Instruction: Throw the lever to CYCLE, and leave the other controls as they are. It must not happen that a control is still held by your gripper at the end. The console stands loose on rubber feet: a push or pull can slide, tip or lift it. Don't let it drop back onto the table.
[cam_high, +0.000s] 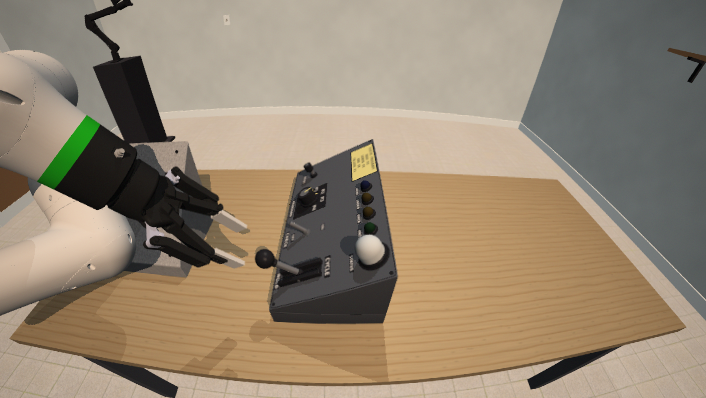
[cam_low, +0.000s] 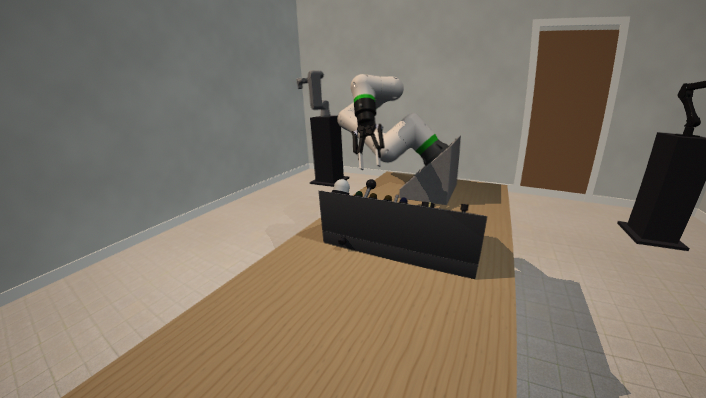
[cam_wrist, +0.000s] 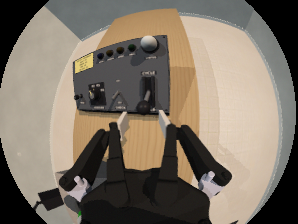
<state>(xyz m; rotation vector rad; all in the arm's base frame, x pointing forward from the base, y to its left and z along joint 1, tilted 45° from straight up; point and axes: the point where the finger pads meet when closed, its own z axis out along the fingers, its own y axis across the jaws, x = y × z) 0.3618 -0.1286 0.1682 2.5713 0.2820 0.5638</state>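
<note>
The dark console (cam_high: 335, 215) (cam_low: 400, 230) (cam_wrist: 131, 75) stands on the table with its sloped panel towards the arm. Its lever has a black ball knob (cam_high: 265, 258) (cam_low: 370, 184) (cam_wrist: 144, 107) and leans towards the arm, at the slot end away from the CYCLE label (cam_high: 327, 266) (cam_wrist: 148, 73). My gripper (cam_high: 244, 247) (cam_low: 370, 166) (cam_wrist: 143, 116) is partly open and empty. Its fingertips are short of the ball knob on the arm's side; in the wrist view the knob shows just beyond the gap between them. No contact shows.
Left of the lever in the wrist view are a small toggle (cam_high: 300, 228) (cam_wrist: 116, 95), a rotary knob (cam_high: 307, 196) (cam_wrist: 93, 94) and a small black knob (cam_high: 309, 168) (cam_wrist: 78, 97). A white dome (cam_high: 370, 249) (cam_low: 342, 186) (cam_wrist: 149, 43) and several dark lamps line the panel's far side.
</note>
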